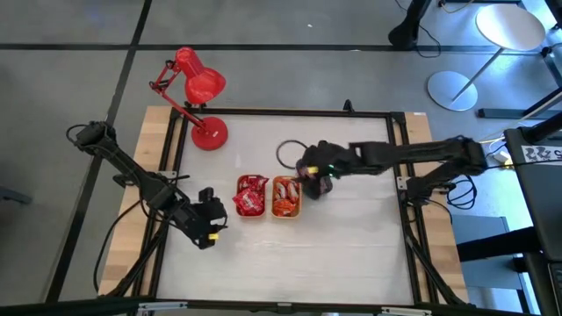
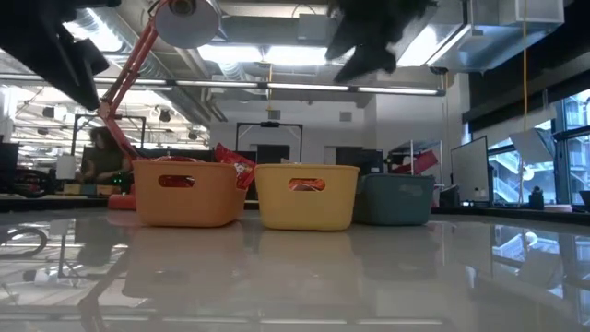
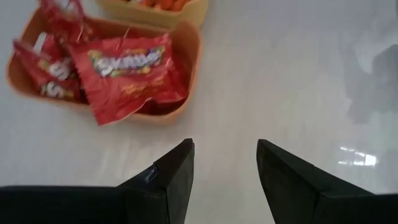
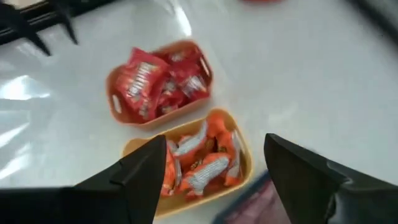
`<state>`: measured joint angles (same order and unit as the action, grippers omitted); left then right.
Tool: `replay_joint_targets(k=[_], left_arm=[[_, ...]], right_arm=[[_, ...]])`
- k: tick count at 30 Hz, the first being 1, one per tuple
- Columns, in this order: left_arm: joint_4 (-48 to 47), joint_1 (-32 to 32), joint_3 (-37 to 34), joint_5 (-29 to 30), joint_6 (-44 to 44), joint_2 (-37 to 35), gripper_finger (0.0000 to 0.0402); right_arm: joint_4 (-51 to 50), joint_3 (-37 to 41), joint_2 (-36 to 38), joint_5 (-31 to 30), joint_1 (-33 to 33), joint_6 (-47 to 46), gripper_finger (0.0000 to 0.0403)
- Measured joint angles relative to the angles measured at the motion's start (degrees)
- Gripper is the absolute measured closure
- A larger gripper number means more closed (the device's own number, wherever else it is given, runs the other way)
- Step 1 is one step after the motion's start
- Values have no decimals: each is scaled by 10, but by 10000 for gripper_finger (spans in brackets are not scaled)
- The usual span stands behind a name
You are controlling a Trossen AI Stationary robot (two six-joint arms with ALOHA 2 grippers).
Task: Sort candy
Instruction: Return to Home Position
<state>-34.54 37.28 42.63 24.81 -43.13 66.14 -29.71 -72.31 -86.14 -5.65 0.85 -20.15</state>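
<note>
Filling the orange tray (image 2: 189, 205) near the table's (image 1: 351, 254) middle, the red candy (image 4: 149, 81) lies heaped. One large packet (image 3: 127, 78) droops over the tray's long wall. At that tray's 3 o'clock in the high view, just beside it, the yellow tray (image 2: 306, 208) holds the orange candy (image 4: 205, 163), piled loosely below its rim. Next in the row, at the yellow tray's 3 o'clock, stands the grey tray (image 2: 395, 203). What lies in it cannot be told beyond a pinkish blur in the right wrist view.

The right gripper (image 4: 214, 142) hangs above that grey tray, its fingers spread wide with nothing between them. The left gripper (image 3: 224, 149) sits at 8 o'clock from the orange tray, apart from it and above bare tabletop, its fingers parted and empty.

A dark cable loop (image 1: 290, 154) lies at 12 o'clock from the yellow tray. A red desk lamp (image 1: 198, 88) stands at 11 o'clock from the trays, near the table's far edge.
</note>
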Motion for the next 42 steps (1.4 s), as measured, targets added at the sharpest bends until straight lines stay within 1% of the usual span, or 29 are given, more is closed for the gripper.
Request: replay_joint_targets(k=[2, 3, 4, 5, 6, 7, 9, 12, 15, 18, 20, 22, 24, 27, 30, 33, 35, 38, 39, 42], left_arm=[[18, -5, 0, 2, 34, 0, 236], [37, -9, 0, 16, 55, 0, 236], [69, -15, -1, 46, 81, -1, 236], [111, -19, -1, 72, 118, -5, 236], [152, -24, -1, 81, 166, -11, 236], [190, -31, -1, 76, 219, -20, 236], [255, -52, 0, 22, 306, -38, 236], [284, -104, 0, -77, 362, -75, 236], [258, -158, 0, -105, 372, -103, 236], [237, -205, 0, -121, 387, -125, 236], [230, -237, 0, -161, 406, -135, 236], [230, -269, 0, -220, 419, -148, 236], [231, -300, 0, -270, 423, -159, 236], [239, -338, -10, -314, 428, -171, 236], [254, -366, -37, -322, 422, -188, 236], [275, -383, -77, -323, 407, -215, 236], [306, -387, -108, -323, 399, -240, 236], [337, -395, -150, -320, 393, -288, 236], [343, -398, -164, -316, 390, -306, 236], [348, -404, -196, -310, 386, -355, 236]], right_arm=[[-1, 1, 27, -27, 25, 36, 138], [7, 9, 41, -41, 39, 48, 138], [18, 20, 55, -54, 54, 57, 138], [32, 36, 71, -65, 68, 64, 138], [50, 55, 86, -76, 84, 73, 138], [75, 80, 104, -90, 98, 83, 138], [141, 138, 139, -117, 128, 99, 139], [246, 232, 196, -117, 163, 112, 139], [329, 319, 251, -114, 187, 116, 139], [386, 386, 302, -151, 199, 129, 139], [410, 422, 335, -167, 198, 144, 139], [419, 446, 369, -153, 187, 175, 139], [413, 454, 400, -103, 158, 198, 139], [388, 457, 439, -19, 102, 223, 139], [331, 459, 466, 43, 46, 230, 139], [285, 459, 487, 69, 16, 226, 139], [277, 459, 499, 61, 12, 224, 139], [258, 465, 520, 5, 14, 219, 139], [268, 475, 528, -2, 14, 217, 139], [317, 522, 562, 17, 14, 216, 139]])
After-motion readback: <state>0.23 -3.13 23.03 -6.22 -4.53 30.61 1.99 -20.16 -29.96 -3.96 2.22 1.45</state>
